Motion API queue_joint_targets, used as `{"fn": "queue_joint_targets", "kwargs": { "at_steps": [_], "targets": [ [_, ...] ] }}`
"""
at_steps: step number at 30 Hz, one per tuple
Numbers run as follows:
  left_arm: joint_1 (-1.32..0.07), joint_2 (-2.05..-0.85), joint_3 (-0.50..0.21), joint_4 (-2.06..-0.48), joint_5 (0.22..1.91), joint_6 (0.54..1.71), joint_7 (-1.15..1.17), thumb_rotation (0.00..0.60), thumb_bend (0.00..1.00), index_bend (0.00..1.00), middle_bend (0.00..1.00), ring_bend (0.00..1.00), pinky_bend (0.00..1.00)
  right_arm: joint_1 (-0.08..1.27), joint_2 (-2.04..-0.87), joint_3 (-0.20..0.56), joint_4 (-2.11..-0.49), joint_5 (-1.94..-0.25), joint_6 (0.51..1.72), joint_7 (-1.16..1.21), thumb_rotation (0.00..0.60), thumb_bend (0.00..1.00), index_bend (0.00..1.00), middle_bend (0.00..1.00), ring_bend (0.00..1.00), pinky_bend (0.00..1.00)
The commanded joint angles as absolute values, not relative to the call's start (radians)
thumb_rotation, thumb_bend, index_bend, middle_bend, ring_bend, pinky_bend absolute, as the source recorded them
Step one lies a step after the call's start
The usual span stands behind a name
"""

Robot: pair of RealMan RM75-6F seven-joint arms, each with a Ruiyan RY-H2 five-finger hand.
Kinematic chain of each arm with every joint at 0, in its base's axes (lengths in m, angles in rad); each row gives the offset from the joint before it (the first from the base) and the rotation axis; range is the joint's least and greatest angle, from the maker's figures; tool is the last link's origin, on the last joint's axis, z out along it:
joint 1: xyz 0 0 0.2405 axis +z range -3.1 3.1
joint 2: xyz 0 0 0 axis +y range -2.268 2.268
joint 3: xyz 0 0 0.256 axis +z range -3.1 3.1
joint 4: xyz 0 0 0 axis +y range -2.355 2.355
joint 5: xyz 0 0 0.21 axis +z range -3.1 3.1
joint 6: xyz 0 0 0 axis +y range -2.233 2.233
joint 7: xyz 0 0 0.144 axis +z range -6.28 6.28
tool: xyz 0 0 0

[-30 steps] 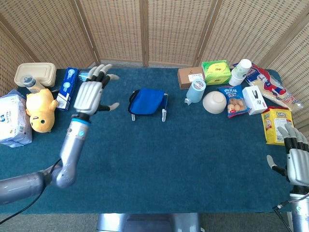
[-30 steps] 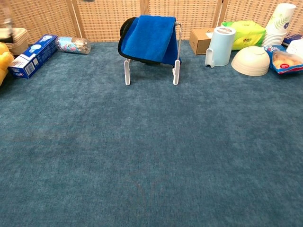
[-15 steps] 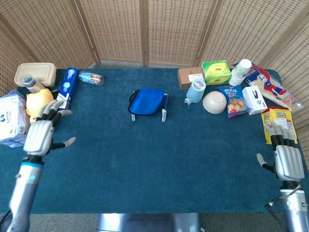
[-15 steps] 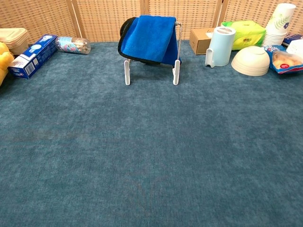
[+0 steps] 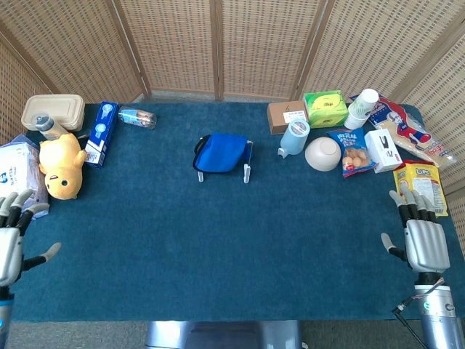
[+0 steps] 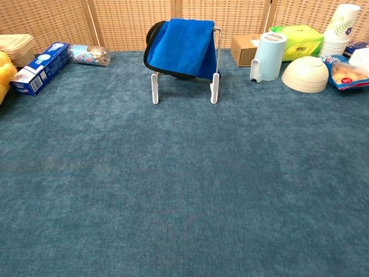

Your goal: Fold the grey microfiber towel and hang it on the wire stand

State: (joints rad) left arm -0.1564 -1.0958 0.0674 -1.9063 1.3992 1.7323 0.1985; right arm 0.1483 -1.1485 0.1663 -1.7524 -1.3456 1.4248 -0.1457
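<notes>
Towel drapes the stand; "LIPO" is legible on the yellow bag.

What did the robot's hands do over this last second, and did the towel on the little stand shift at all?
The left hand drew back from beside the stand to the table's near left corner, open and empty. The right hand edged slightly inward from the right edge, also open. Nothing was grasped or released. The blue towel remained draped over the stand, and the items around the table stayed put.

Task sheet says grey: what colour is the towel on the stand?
Bright blue with a dark edge, not grey; the towel shows best in the chest view.
</notes>
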Motion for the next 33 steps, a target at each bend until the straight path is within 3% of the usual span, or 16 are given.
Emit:
{"fn": "queue_joint_targets", "kwargs": {
  "at_steps": [1, 7, 33],
  "targets": [
    [-0.100, -1.093, 0.089, -1.887, 1.416, 1.767, 0.184, 0.600, 0.17, 0.26, 0.12, 0.00, 0.00, 0.143, -1.152, 0.162, -1.754, -1.344, 1.436, -0.160, 0.600, 0.28, 0.10, 0.05, 0.00, 0.00],
    [-0.031, -1.105, 0.087, -1.836, 1.428, 1.812, 0.185, 0.600, 0.17, 0.26, 0.12, 0.00, 0.00, 0.128, -1.144, 0.153, -1.763, -1.345, 1.455, -0.164, 0.600, 0.28, 0.10, 0.05, 0.00, 0.00],
    [0.087, -1.121, 0.065, -1.814, 1.440, 1.778, 0.170, 0.600, 0.18, 0.28, 0.13, 0.00, 0.00, 0.116, -1.134, 0.120, -1.752, -1.376, 1.445, -0.121, 0.600, 0.28, 0.10, 0.05, 0.00, 0.00]
  ]
}}
